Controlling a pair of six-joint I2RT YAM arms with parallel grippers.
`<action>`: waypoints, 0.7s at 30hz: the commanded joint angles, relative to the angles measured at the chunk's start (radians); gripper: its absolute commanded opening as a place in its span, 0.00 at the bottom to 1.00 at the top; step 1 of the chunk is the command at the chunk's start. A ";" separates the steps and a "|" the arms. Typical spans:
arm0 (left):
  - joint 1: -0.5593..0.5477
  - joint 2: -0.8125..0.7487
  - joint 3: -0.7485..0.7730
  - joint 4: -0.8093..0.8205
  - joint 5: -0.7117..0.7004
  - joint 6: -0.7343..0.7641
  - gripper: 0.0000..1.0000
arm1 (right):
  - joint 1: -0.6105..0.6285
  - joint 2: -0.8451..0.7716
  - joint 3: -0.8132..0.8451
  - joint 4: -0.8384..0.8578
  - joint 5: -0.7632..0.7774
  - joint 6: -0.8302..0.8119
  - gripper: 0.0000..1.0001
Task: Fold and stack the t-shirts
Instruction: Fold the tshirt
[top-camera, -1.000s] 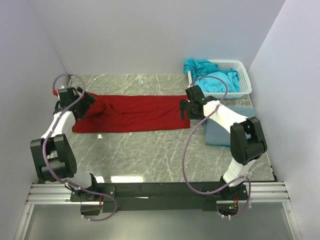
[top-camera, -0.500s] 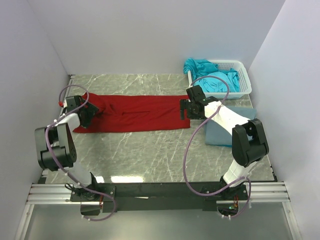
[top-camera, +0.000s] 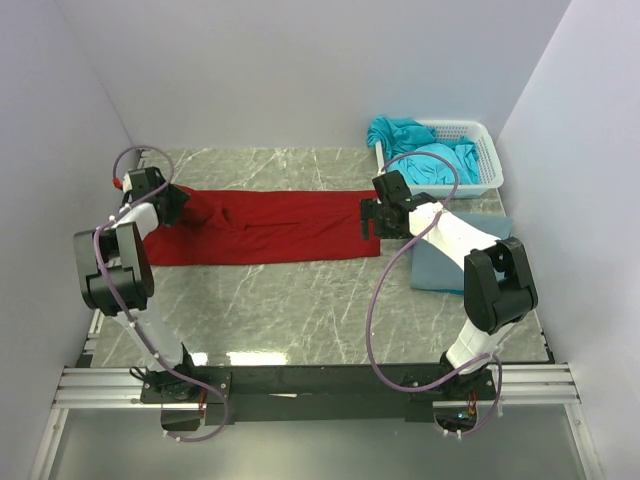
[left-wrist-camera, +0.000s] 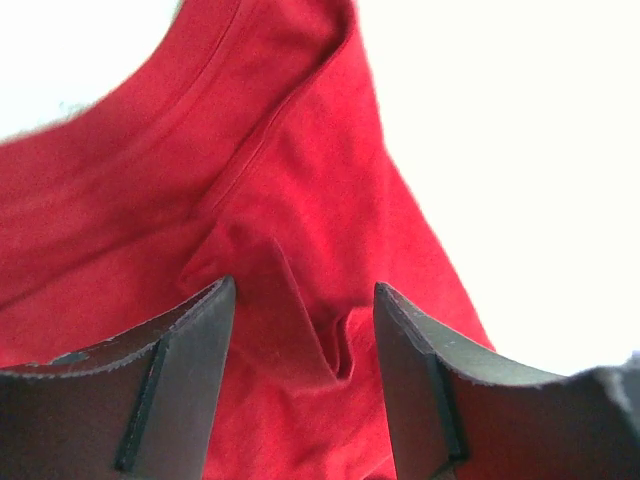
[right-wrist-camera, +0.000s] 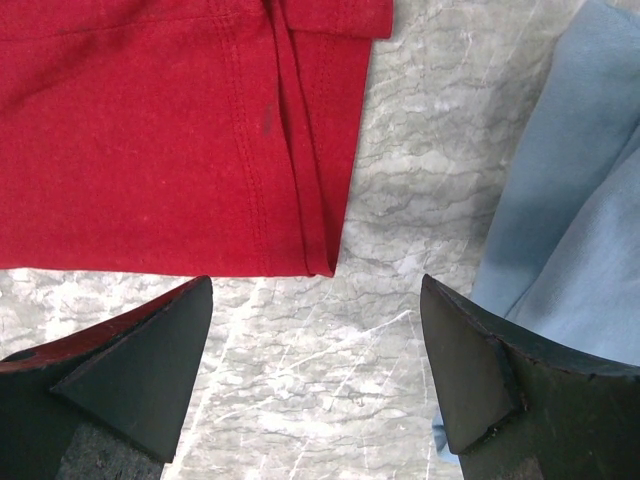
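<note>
Red shirt (top-camera: 270, 228): lies flat across the middle of the surface (top-camera: 300, 310) as 1 long narrow band. Sides are turned in, collar end to the left, hem to the right. Not yet folded across its length.

Blue shirt (top-camera: 436, 270): a flat folded pad at the right of the surface, just beside the red hem and partly hidden under the right arm (top-camera: 455, 235). It looks finished, and I'd judge it the top of the stack.

Turquoise shirts (top-camera: 432, 156): crumpled in the basket (top-camera: 488, 140) at the far right corner. Unfolded; I can't count them.

Left arm (top-camera: 112, 268): at the collar end. Left jaws are apart, low over the cloth, straddling a small raised pucker just below the neckband. They are not clamped on it.

Right jaws: spread wide and empty, hovering over the near hem corner, with bare surface between them.

Tally: at least 2 shirts done, 1 about half folded, the rest waiting. Left to do: cross-folds on the red, set it on the blue, then every turquoise one in the basket.
</note>
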 joint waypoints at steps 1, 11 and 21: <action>0.001 0.046 0.090 -0.008 -0.018 0.015 0.63 | 0.002 0.001 0.031 0.001 0.027 -0.012 0.90; 0.003 0.272 0.370 0.036 0.076 0.054 0.64 | 0.001 0.012 0.043 -0.010 0.064 -0.016 0.91; 0.003 0.074 0.318 -0.050 0.093 0.119 0.84 | 0.001 -0.024 0.024 -0.003 0.055 -0.003 0.91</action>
